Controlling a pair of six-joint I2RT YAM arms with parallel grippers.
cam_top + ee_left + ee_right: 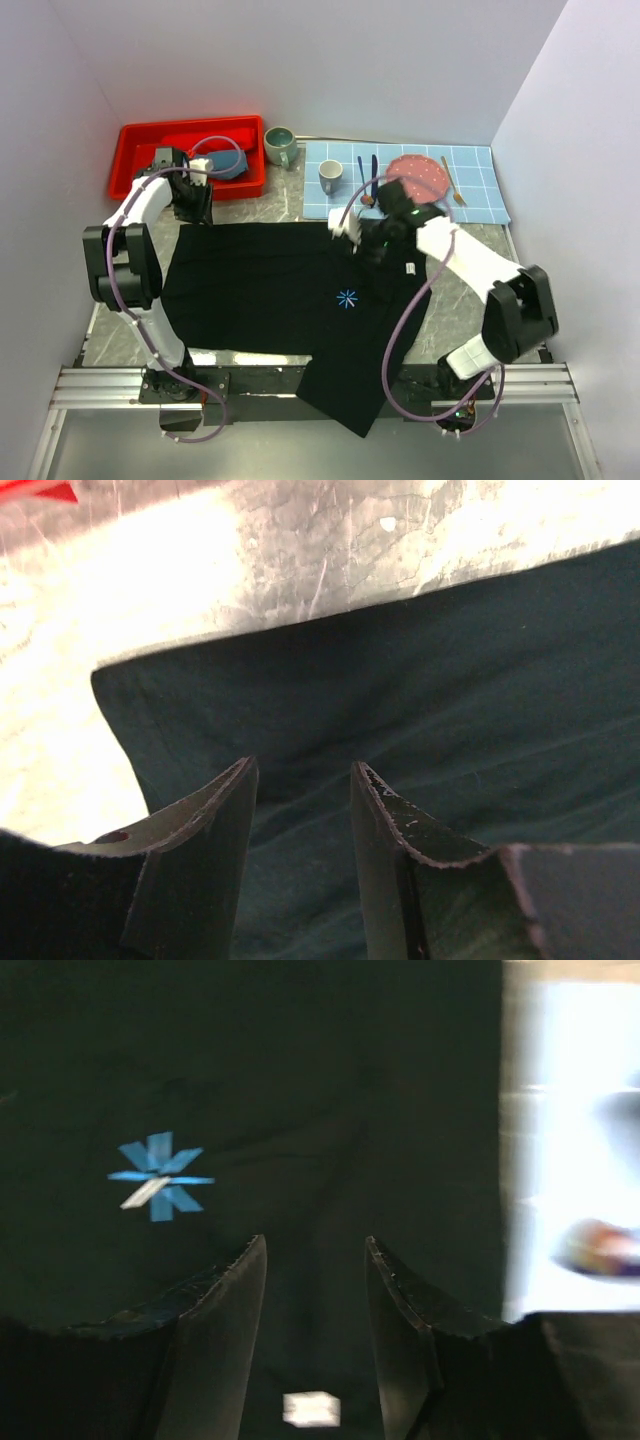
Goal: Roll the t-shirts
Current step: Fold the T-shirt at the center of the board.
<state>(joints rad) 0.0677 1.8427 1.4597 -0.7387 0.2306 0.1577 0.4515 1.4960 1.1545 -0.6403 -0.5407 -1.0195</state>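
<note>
Black t-shirt (270,290) spread flat on bench (262,208), unrolled.
Over its far edge the left jaws and right jaws stand open, empty; rolling not begun.

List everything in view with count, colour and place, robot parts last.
black t-shirt: 1, black with a light-blue starburst logo, spread mid-table, near corner draped over the front edge
rolled t-shirts: 2, one slate-blue and one red, in the bin
bin: 1, red, far left
green mug: 1, beside the bin
grey mug: 1, on the placemat
placemat: 1, blue-checked, far right
plate: 1, pink, on the placemat
cutlery: at least 3, blue-handled and gold, flanking the plate
table: 1, grey marbled
left gripper: 1, dark fingers, open, over the shirt's far-left corner
right gripper: 1, dark fingers, open, over the shirt's far-right part
</note>
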